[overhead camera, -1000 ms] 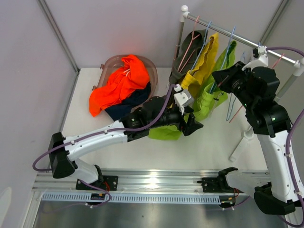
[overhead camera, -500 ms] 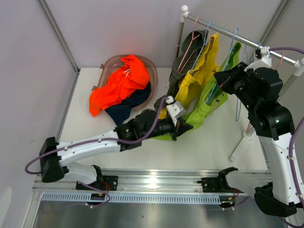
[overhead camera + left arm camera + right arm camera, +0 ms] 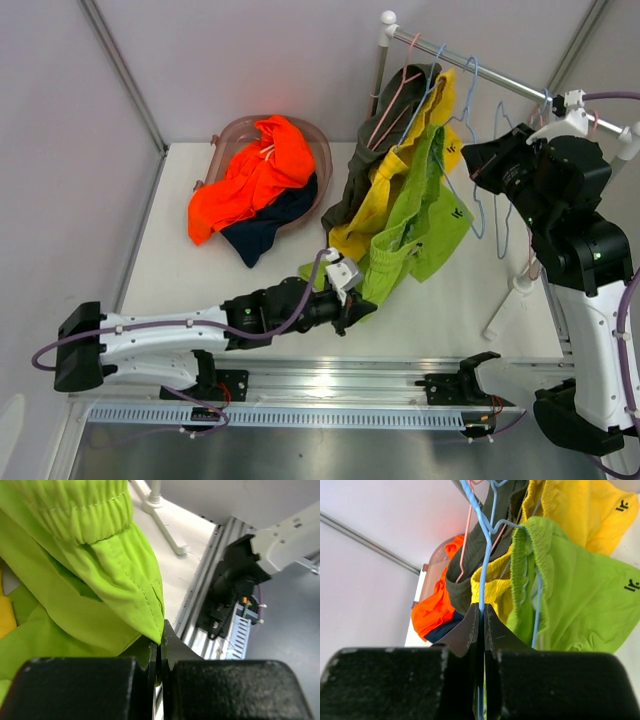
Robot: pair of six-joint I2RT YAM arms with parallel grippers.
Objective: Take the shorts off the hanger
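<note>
Left tool (image 3: 161,632) pinches lime shorts (image 3: 410,225) hem; right tool (image 3: 481,614) clamps blue hanger (image 3: 482,570). Risk: waistband snags, hanger slips free.

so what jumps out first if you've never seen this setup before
The lime green shorts are pulled in a long slant from the rail at the back right down toward the front middle, where the left gripper is shut on their hem. At the right, the right gripper pinches a blue hanger. Back left, orange shorts spill out of a clear tub.
</note>
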